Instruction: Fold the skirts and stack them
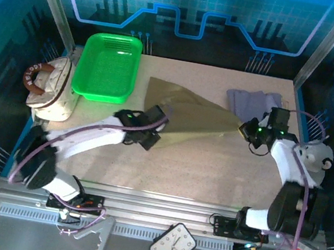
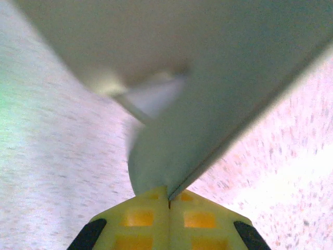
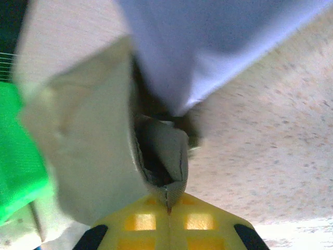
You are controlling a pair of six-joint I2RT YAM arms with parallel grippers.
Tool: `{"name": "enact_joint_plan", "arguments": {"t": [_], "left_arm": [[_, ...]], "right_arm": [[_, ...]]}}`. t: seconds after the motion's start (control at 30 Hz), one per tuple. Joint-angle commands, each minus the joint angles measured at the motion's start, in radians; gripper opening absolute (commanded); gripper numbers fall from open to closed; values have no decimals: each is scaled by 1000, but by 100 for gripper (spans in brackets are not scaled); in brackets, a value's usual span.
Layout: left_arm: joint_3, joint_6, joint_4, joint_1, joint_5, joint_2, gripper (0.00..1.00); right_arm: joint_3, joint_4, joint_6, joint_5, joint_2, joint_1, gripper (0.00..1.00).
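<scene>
1. Khaki skirt [image 2: 223,88] cut off by the top and right edges of the left wrist view and out of focus; pinched corner lost inside the closed left gripper [image 2: 168,200].
2. Lavender skirt [image 3: 218,47] cut by the top edge of the right wrist view, blurred; from above, near edge hidden behind the right gripper [image 1: 244,129] and its wrist.
3. Green basket [image 3: 18,161] cropped at the left edge, a mere smear of colour.
4. White plush toy [image 1: 317,156] largely hidden behind the right arm.
5. Lettering on the handbag [image 1: 48,89] handle too small to read.

Speckled table [image 1: 211,164] w/ green tray [image 1: 107,67], khaki skirt [image 1: 187,119], lavender skirt [image 1: 254,102], handbag [image 1: 48,86] at L edge.
</scene>
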Motion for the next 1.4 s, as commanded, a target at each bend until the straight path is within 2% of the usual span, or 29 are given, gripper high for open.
{"name": "enact_joint_plan", "arguments": {"t": [0.0,0.13,0.33,0.5,0.63,0.83,0.9,0.97,1.03,1.1,1.17,1.23,1.3,1.37], "left_arm": [[50,-23,-3,75,-85,-161,0],[201,32,-4,134,-129,-234,0],[377,118,99,240,-63,-186,0],[550,194,213,346,11,-2,0],[772,238,255,431,83,196,0],[1314,386,188,462,89,541,0],[1464,445,164,462,66,624,0],[1535,494,158,462,42,663,0],[1502,545,173,462,15,648,0],[1369,580,218,460,-15,589,0],[1124,601,325,459,-34,487,0],[802,610,487,450,-44,358,0],[547,577,582,433,-63,254,0],[304,532,669,384,-165,165,0]], "right_arm": [[96,-21,42,81,-205,-12,0],[175,-37,98,94,-325,-11,0],[247,61,166,67,-328,-8,0],[319,235,187,48,-174,21,0],[436,349,187,51,4,69,0],[724,387,181,36,272,98,0],[785,394,191,19,328,98,0],[825,392,196,-13,367,98,0],[825,388,194,-57,388,99,0],[790,376,181,-94,389,100,0],[708,368,155,-123,376,105,0],[591,353,118,-142,350,114,0],[442,342,81,-152,317,125,0],[289,354,56,-179,289,139,0]]}}
